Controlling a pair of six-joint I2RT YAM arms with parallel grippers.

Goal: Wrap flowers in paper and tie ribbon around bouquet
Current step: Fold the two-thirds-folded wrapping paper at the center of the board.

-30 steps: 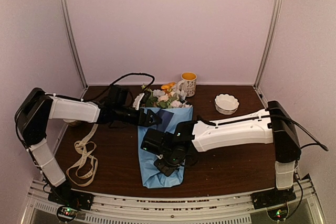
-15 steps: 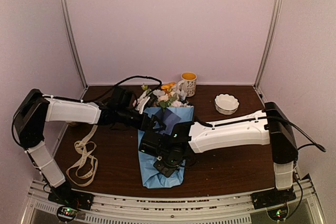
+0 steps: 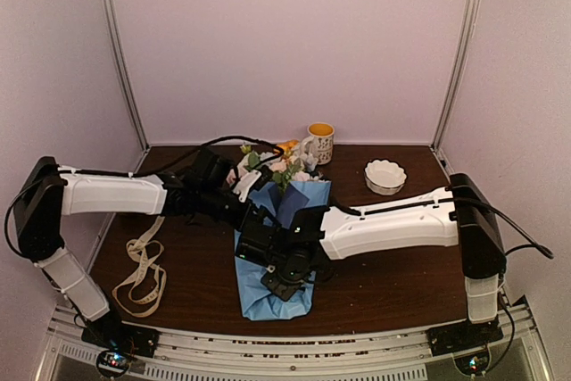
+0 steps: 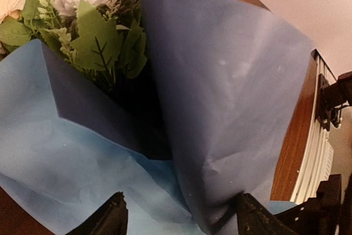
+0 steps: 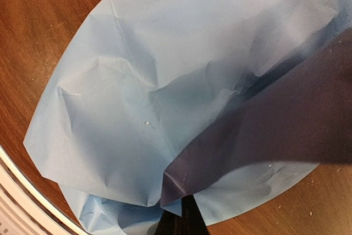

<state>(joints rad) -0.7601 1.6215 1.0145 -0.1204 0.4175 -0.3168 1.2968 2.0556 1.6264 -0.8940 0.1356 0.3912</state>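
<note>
The wrapping is under way but, as I judge it, well short of half done. The flowers [image 4: 91, 4] lie on the paper [image 5: 137, 81], their heads just beyond the left claw [image 4: 181, 216]. One flap stands up and curls over the stems, navy face showing. No cone is closed yet. The ribbon [image 3: 143, 269] lies in loose loops on the desk [image 3: 393, 265], well off to the left of both claws, so the tying is not begun.

The left claw is released, its fingers spread wide, with the raised flap between them and no visible grip on it. The right claw [image 5: 181, 218] is clenched. The flap's navy corner runs into its tips, so it seems to pinch the paper there, at the stem end.

The paper is thin, matte and lightly creased, pale blue on one face and navy on the other, and it holds a soft curve rather than a sharp fold. The blooms are white, pink and orange, with flat, veined green leaves. The ribbon is a narrow, limp cream strip.
</note>
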